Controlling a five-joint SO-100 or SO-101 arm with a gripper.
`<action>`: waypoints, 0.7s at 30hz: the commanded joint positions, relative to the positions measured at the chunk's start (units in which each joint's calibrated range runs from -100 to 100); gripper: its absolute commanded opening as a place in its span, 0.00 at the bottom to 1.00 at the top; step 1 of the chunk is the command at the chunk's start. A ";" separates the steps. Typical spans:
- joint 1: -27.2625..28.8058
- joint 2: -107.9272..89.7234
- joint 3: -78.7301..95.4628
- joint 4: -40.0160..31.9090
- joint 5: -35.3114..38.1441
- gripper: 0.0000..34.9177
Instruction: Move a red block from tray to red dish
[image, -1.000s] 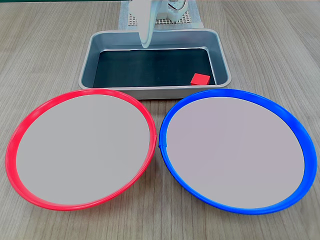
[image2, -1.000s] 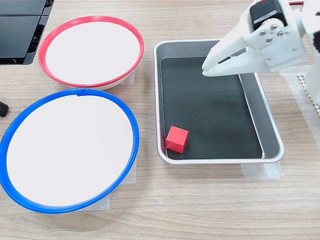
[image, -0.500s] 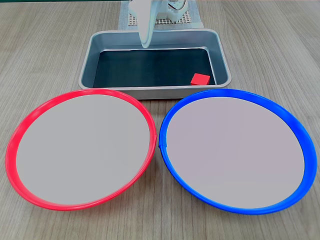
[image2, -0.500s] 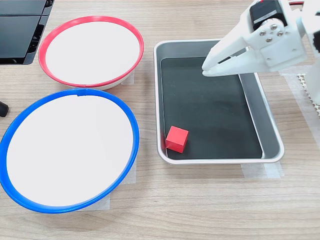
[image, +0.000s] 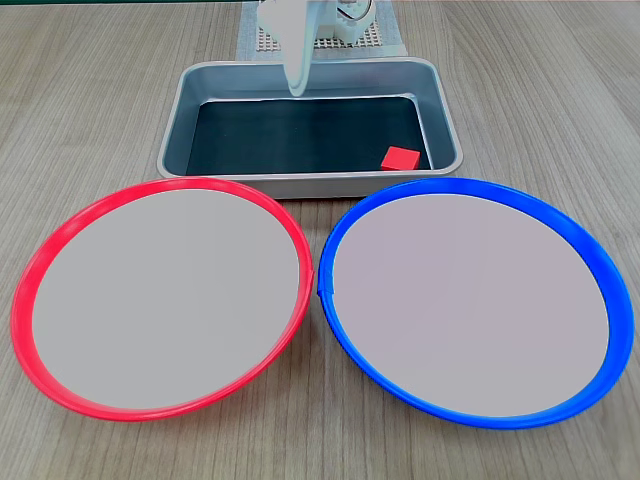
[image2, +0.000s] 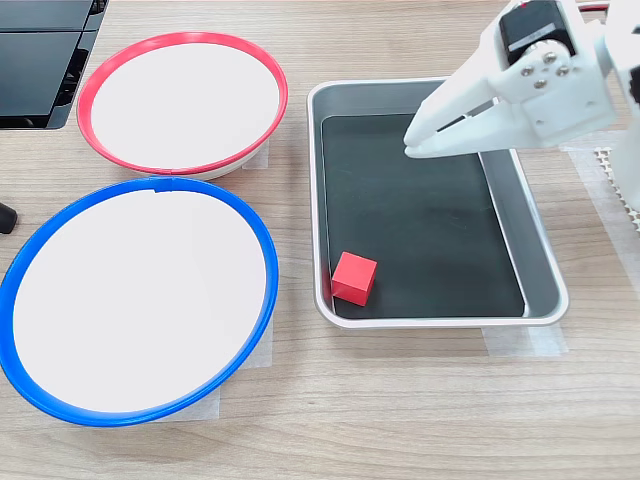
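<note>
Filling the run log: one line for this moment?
phase: approach | white gripper: above grey metal tray, empty, fingertips nearly together | small red block: in tray corner, untouched | red-rimmed round dish: holds nothing

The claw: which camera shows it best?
The second exterior view: the whole claw shows side-on above the tray, its tips nearly together. In the first exterior view, the claw is one pale end-on blade, cropped at the top.

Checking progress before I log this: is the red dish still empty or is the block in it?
Empty. The red dish holds nothing; the red block sits in a tray corner.
</note>
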 joint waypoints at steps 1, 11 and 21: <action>0.46 7.08 -3.55 -4.10 11.87 0.00; -5.76 50.06 -43.88 3.58 41.86 0.00; -17.05 66.53 -47.79 -20.77 51.82 0.01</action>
